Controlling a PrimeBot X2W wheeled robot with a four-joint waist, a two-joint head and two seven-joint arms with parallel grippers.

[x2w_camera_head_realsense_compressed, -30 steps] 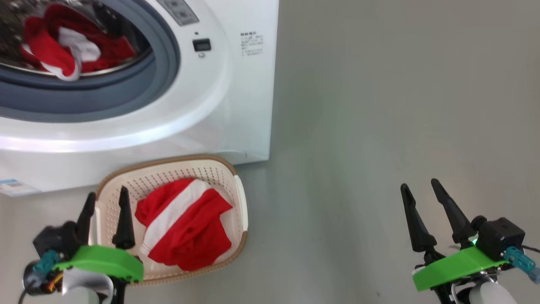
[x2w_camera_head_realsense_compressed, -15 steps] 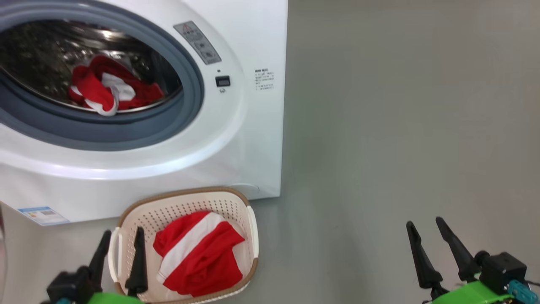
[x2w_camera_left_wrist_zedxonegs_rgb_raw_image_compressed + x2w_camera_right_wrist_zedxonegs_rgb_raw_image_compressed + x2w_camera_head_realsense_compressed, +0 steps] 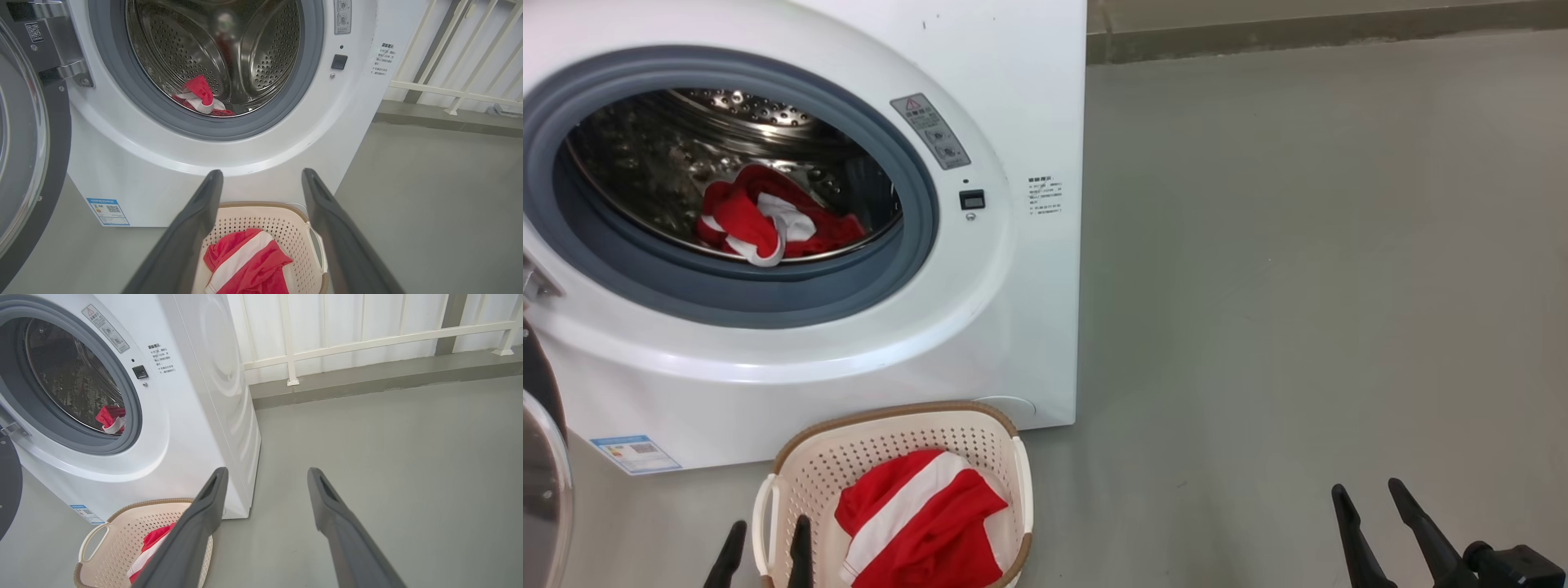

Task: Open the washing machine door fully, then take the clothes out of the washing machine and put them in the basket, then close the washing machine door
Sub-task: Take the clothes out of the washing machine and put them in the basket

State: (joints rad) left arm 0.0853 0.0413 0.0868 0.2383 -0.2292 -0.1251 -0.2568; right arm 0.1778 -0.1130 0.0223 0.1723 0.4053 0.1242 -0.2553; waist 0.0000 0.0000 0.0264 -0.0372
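Washing machine door (image 3: pixel 541 490) stands swung wide open at the left of the white washing machine (image 3: pixel 1021 310), its glass bowl and black rim at the head view's left edge. Inside the perforated steel drum (image 3: pixel 261 53) a red-and-white garment (image 3: pixel 768 224) lies bunched at the bottom, behind the grey rubber seal (image 3: pixel 768 302). The cream basket (image 3: pixel 894 418) sits on the grey floor (image 3: pixel 1298 286) just in front of the machine, with a red garment (image 3: pixel 923 523) crossed by a white stripe in it. The left gripper (image 3: pixel 770 527) hovers at the basket's near left side, fingers spread, holding nothing. The right gripper (image 3: pixel 1365 490) hangs well apart over the floor, fingers likewise spread and empty
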